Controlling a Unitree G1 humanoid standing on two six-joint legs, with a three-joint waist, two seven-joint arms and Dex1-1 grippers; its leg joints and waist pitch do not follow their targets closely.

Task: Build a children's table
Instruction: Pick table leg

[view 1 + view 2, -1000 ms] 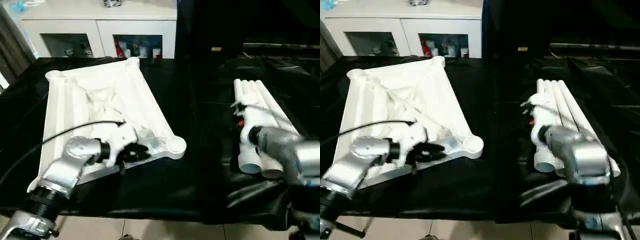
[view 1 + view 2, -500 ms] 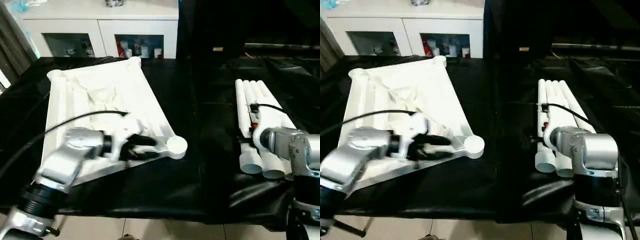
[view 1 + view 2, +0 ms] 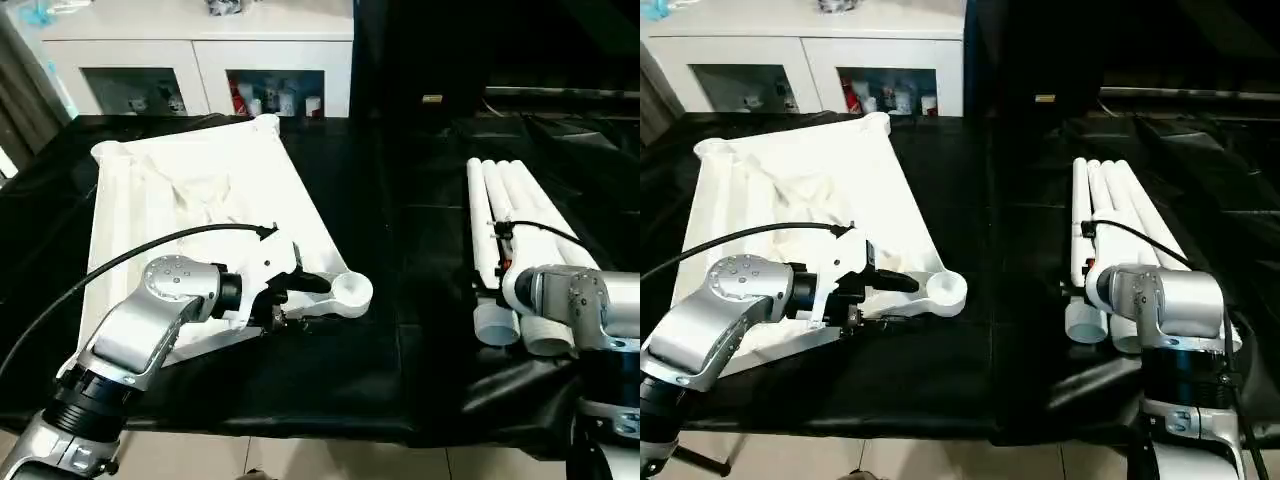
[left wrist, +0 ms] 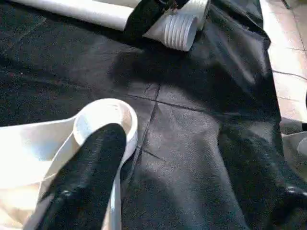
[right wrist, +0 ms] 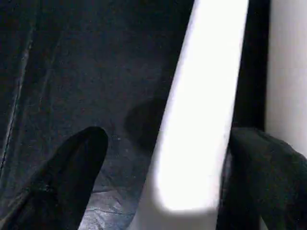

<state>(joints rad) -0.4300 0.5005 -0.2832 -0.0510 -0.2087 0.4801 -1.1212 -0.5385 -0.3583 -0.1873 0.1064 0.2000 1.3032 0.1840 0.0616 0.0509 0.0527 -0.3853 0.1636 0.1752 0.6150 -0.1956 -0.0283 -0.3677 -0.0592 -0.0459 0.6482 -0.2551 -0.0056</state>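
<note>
The children's table lies in two lots on the black-draped surface (image 3: pixel 400 330): the top (image 3: pixel 190 210), ribbed underside up, fills the left half of the left eye frame, and the four legs (image 3: pixel 515 220) lie side by side in the right half, well apart from it.

The legs' long axes run from lower right toward the upper middle of the frame, open ends nearest the camera.

The right pincer (image 5: pixel 158 182) is at those near ends. In the right wrist picture its two black fingers (image 5: pixel 67 177) stand spread to either side of one leg, with that leg running away between them, so it is open around the tube and not yet clamped.

The left pincer (image 3: pixel 300 298) is at the top's near corner socket (image 3: pixel 351 289), in the lower middle of the frame. One finger lies over the rim beside the socket and the other is below the edge, so it looks parted astride that edge, gripping nothing firmly as far as I can judge.

The right arm is plainly nearer the legs, and the chosen leg must travel leftward to that socket.
</note>
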